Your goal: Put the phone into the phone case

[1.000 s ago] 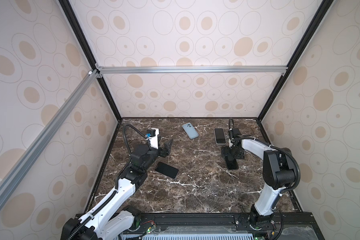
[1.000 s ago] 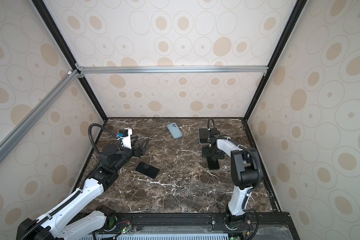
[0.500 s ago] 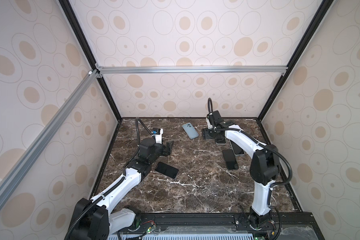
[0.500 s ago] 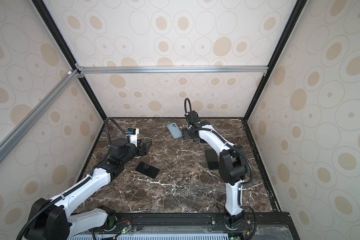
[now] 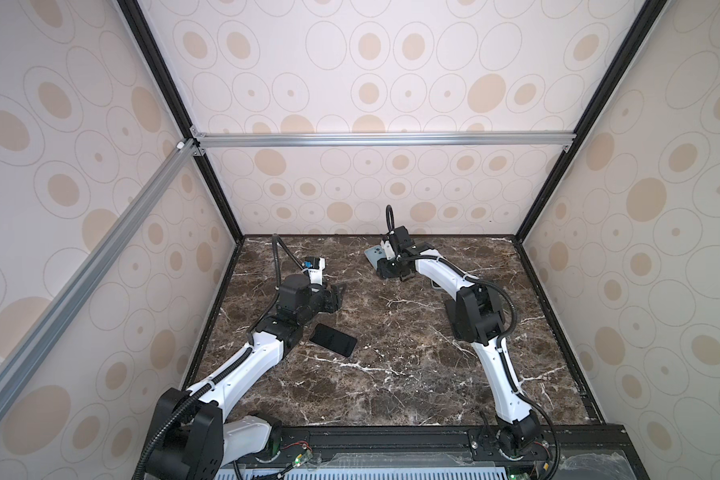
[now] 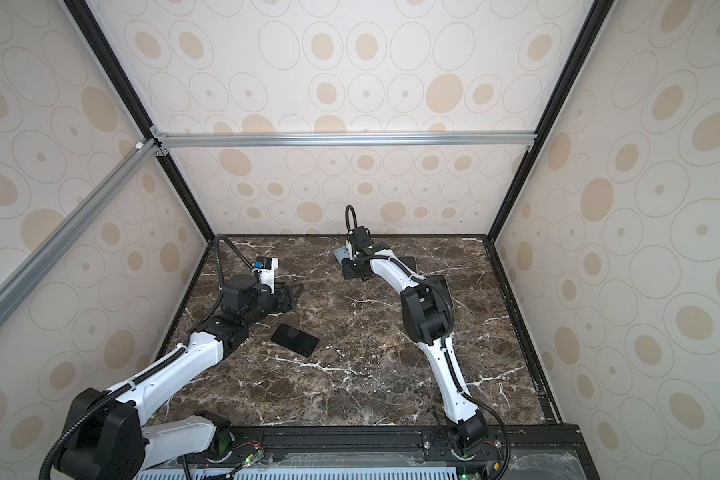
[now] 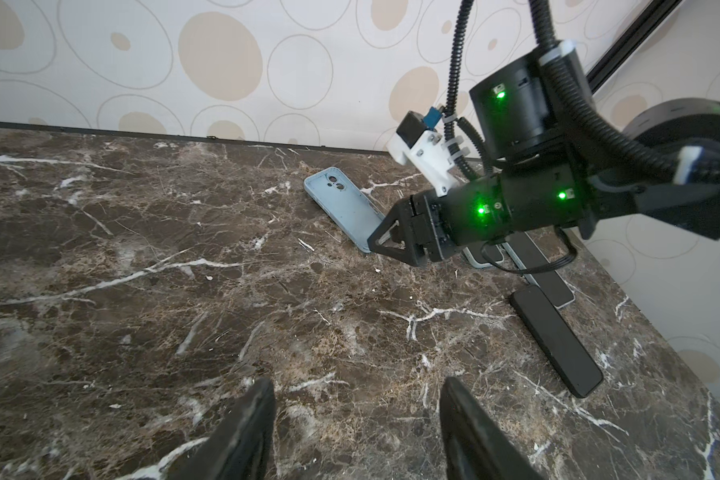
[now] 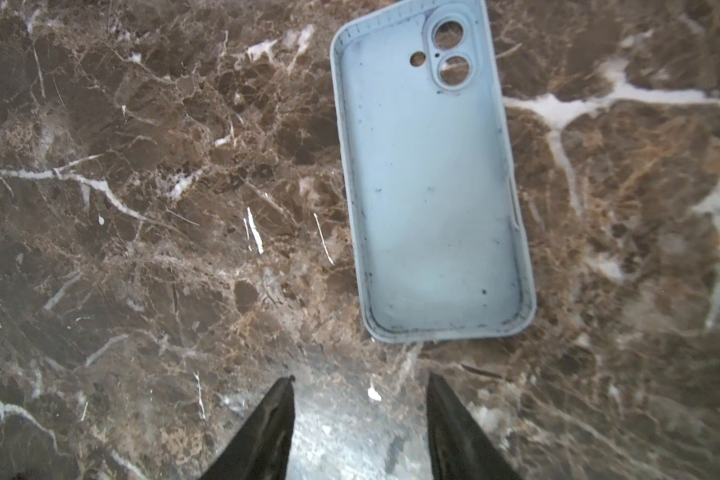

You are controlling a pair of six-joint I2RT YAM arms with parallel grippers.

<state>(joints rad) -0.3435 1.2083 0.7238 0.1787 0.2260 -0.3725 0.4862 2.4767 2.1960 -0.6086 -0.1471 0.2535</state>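
**Right gripper [image 8: 360, 378] open at the light-blue phone case [image 8: 429, 187]**

The right gripper's jaws stand apart with nothing between them. Its fingertips point at the marble tabletop [image 5: 391, 374], just short of the case's plain end and clear of it. The case lies flat near the back wall, hollow side up, with its camera cut-outs at the end away from the gripper. The left gripper [image 7: 356, 384] is likewise spread and empty, high over bare marble. A black phone [image 5: 333, 340] lies flat beside the left arm, well apart from the case. A second black phone [image 7: 555, 340] lies flat toward the right wall.
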